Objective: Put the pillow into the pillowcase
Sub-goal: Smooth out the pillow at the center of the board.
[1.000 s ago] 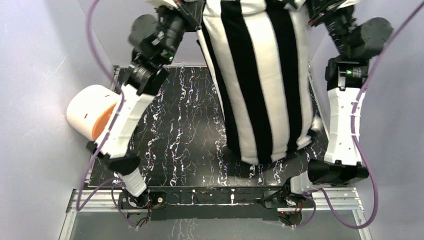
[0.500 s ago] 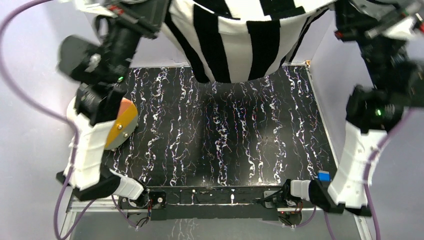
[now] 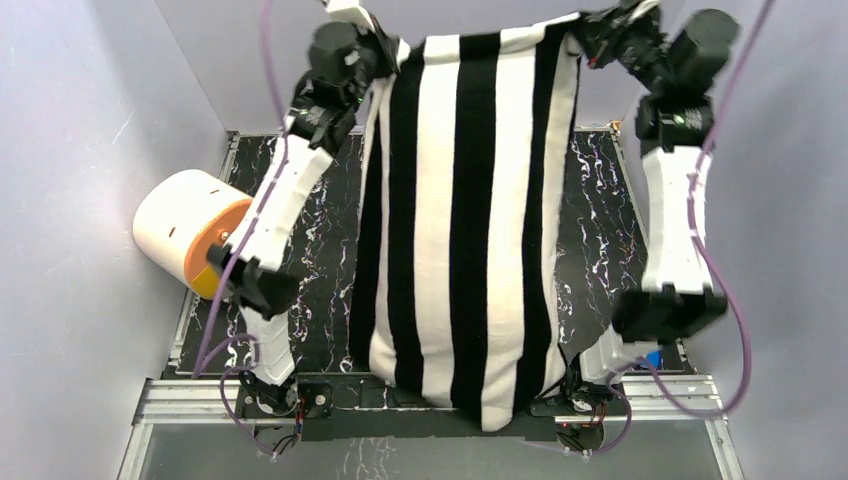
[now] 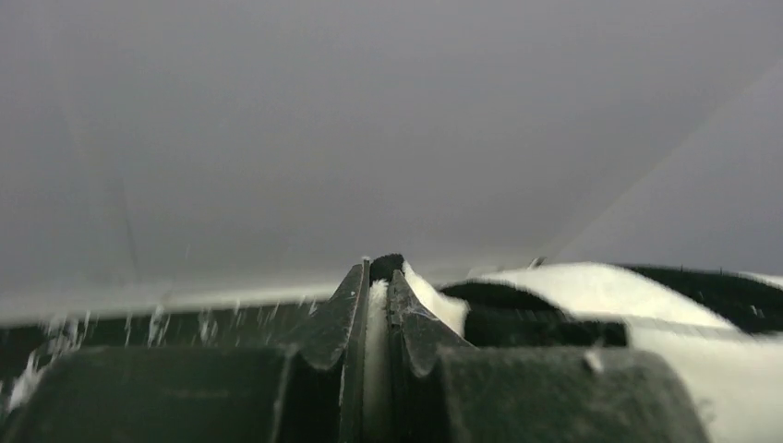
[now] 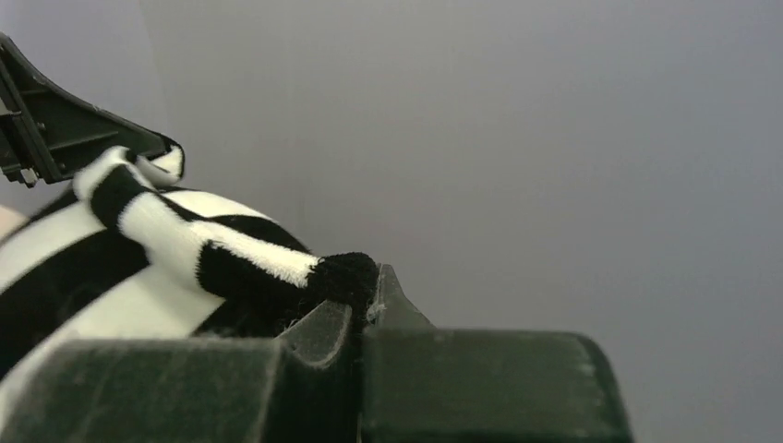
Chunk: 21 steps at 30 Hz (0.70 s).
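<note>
Pillowcase point(image 3: 470, 230) hangs plump in the top view, its upper corners held up by the left gripper point(image 3: 385, 52) and the right gripper point(image 3: 590, 30), its lower end over the near edge of the marbled table point(image 3: 330, 260). In the left wrist view the jaws are clamped tight on a white fold of it. In the right wrist view the jaws are pinched closed on a black-striped corner.

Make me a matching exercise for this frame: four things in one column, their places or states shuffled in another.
1. pillowcase
2. left gripper
3. right gripper
4. cylinder

A. shut on a black bit of stripe
B. lying at the left edge of the table
C. held up by its top corners
D. shut on a white bit of stripe

Pairs: 1-C, 2-D, 3-A, 4-B
</note>
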### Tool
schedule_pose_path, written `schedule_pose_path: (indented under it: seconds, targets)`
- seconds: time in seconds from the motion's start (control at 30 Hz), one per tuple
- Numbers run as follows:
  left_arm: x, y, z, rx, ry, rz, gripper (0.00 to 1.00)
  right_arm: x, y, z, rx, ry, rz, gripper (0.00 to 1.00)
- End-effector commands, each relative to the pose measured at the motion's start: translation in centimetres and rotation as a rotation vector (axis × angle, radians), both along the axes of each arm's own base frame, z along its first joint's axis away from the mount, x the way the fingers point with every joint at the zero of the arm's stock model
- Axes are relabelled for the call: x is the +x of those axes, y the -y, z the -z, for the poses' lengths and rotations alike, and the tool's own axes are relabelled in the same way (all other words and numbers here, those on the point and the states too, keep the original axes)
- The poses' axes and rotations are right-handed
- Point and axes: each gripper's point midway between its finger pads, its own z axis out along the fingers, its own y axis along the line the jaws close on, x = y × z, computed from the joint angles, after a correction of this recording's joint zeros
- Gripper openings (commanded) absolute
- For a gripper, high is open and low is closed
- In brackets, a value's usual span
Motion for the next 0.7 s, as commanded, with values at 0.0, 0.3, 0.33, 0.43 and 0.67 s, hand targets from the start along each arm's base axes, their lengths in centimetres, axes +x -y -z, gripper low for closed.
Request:
schedule_pose_path:
  seconds: [0.0, 0.3, 0.33, 0.43, 0.67]
  targets:
    - [-3.9, -3.1, -6.3, -0.154, 0.095, 0.033, 0.00, -3.2, 0.7, -5.8, -0.034, 0.125, 0.062, 0.00]
    - [-18.0, -3.9, -14.6, -0.395, 0.310, 0.401, 0.00, -9.6, 2.7, -14.4, 0.121, 0.453, 0.160, 0.00]
    - [-18.0, -3.1, -13.0, -0.406, 0.270, 0.447, 0.00, -7.8, 2.6, -12.9, 0.117, 0.394, 0.151, 0.00]
    - [-15.9, -2.1, -9.9, -0.379, 0.218, 0.432, 0.00, -4.0, 1.9, -8.0, 0.117, 0.226, 0.101, 0.00]
    - [1.4, -11.6, -8.4, -0.265, 0.148, 0.045, 0.00, -14.5, -5.6, -0.2, 0.145, 0.020, -0.330, 0.00]
